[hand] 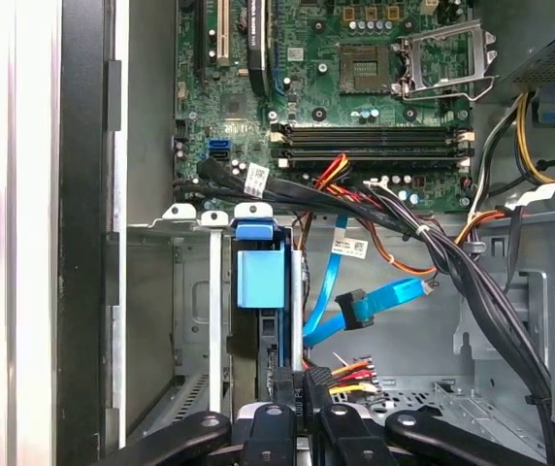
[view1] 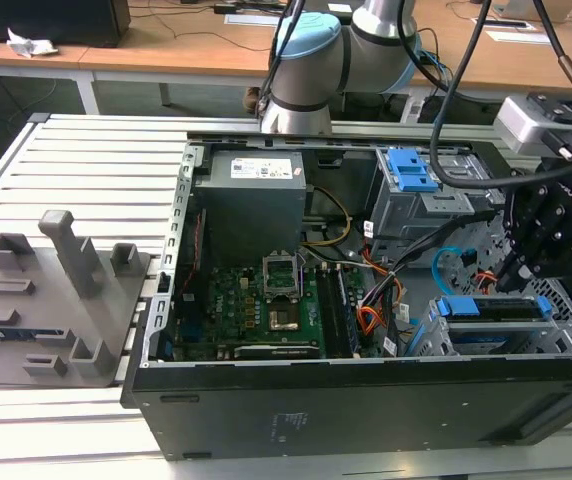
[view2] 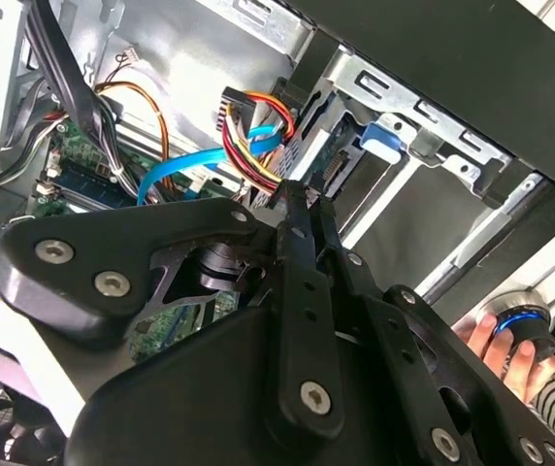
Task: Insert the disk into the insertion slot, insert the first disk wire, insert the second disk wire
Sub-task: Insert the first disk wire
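**Operator:** Where does the disk sit?

**Spotter:** You have one disk [hand: 258,280], in its blue carrier, seated in the insertion slot [view1: 428,338] just beside the motherboard [hand: 355,107]. Its long axis runs straight away from the motherboard. The blue tab end faces the board, and the far end lies at your gripper [hand: 302,381].

**Operator:** And the gripper?

**Spotter:** Your fingers are pinched together on the plug end of the red-and-yellow disk wire [hand: 353,371], at the disk's end farthest from the motherboard. I cannot tell whether that plug is seated.

**Operator:** How many wires?

**Spotter:** You have two. One is that bundle. The other is a flat blue disk wire [hand: 375,296], its plug lying loose between the motherboard and the gripper. You also have two drive cages: the slot's, and a taller cage with a blue latch [view1: 411,200], also beside the motherboard.
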Robot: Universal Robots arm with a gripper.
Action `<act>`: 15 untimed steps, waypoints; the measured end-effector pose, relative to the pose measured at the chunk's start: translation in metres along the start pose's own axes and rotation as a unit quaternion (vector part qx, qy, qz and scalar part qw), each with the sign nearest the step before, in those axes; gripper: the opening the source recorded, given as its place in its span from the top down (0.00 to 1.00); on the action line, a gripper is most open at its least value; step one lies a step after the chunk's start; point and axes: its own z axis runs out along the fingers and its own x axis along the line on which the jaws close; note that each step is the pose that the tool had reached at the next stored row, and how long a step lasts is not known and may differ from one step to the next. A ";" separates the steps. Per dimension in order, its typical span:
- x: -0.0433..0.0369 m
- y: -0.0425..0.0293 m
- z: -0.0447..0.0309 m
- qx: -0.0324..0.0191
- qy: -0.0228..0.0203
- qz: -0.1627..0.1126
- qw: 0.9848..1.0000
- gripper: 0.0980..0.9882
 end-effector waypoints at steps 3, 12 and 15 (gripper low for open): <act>0.0035 -0.0003 0.0010 0.000 0.000 0.000 1.000 0.93; 0.0108 -0.0057 0.0048 0.000 0.000 0.000 1.000 0.93; 0.0109 -0.0058 0.0060 0.000 -0.001 0.000 1.000 0.93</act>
